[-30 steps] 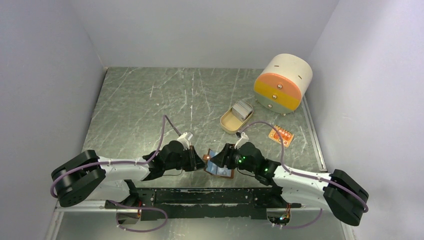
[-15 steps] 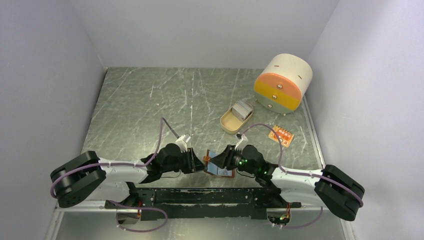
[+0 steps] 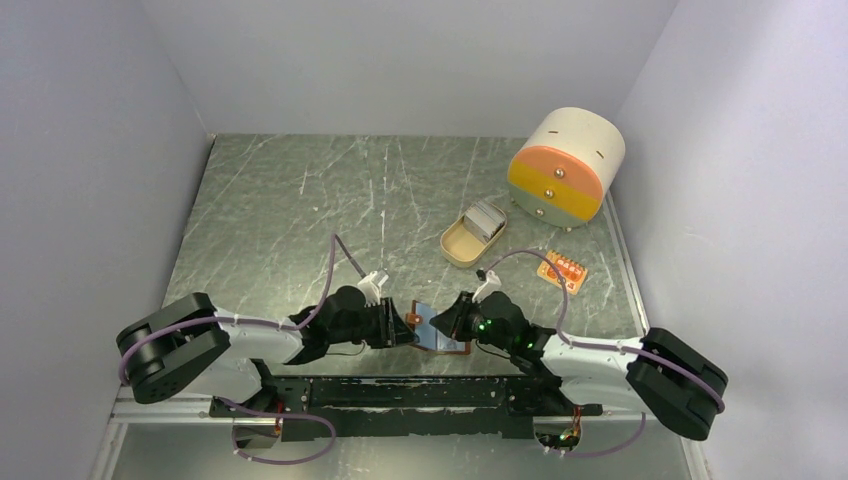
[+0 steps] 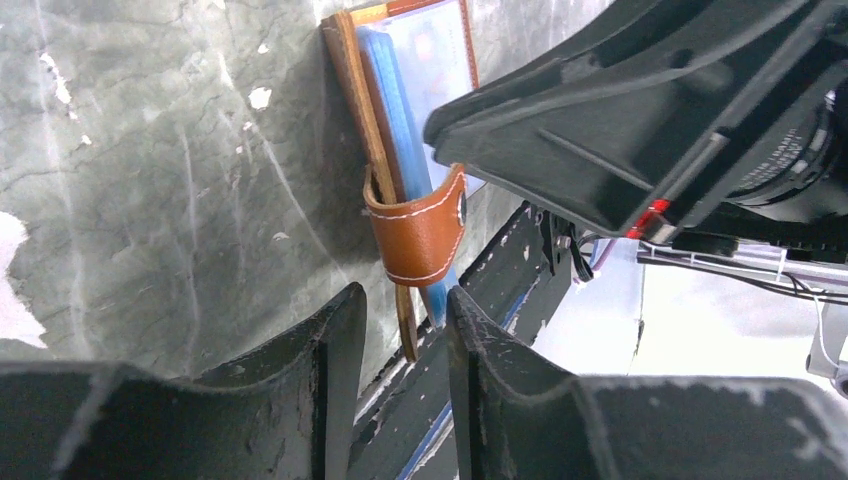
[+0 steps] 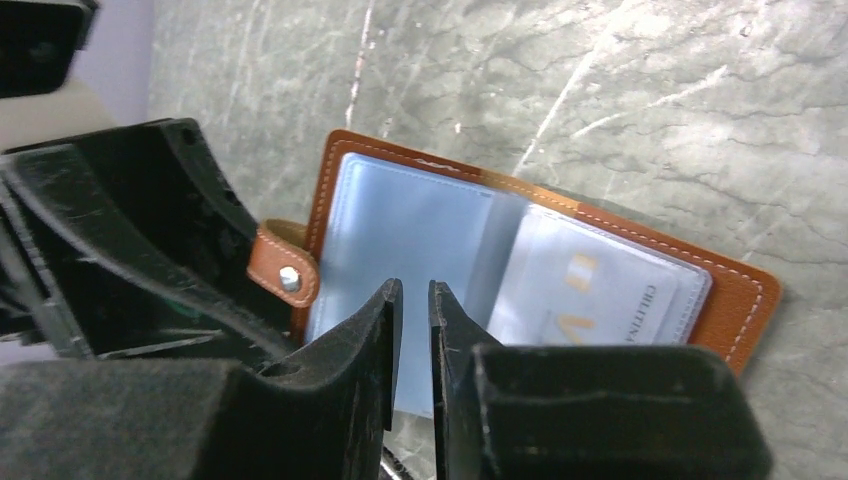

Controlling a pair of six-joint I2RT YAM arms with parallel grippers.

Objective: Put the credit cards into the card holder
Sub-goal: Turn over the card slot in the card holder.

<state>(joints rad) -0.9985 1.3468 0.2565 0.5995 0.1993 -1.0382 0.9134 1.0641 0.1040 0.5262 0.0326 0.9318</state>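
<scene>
Top external view: the card holder [image 3: 440,335], a brown leather wallet with light blue lining, lies open on the table's [image 3: 280,210] near edge, between the two grippers. The credit cards [image 3: 487,216] sit well apart from it, a short pale stack resting in a tan dish [image 3: 455,246] further back. The left gripper [image 3: 398,325] has its jaws narrowly parted, straddling the holder's leather edge below the snap strap [image 4: 420,232] with a gap on each side, so it does not appear to clamp. The right gripper [image 3: 452,318] has its jaws almost together over the blue inner leaves; whether it nips one cannot be told. The holder looks light and floppy, likely to fold shut unless its stiffer leather border is pinned. The cards look thin, stiff, smooth and light; taking one by its raised edge above the dish rim seems safest, since the stack may slide or several may lift together.
</scene>
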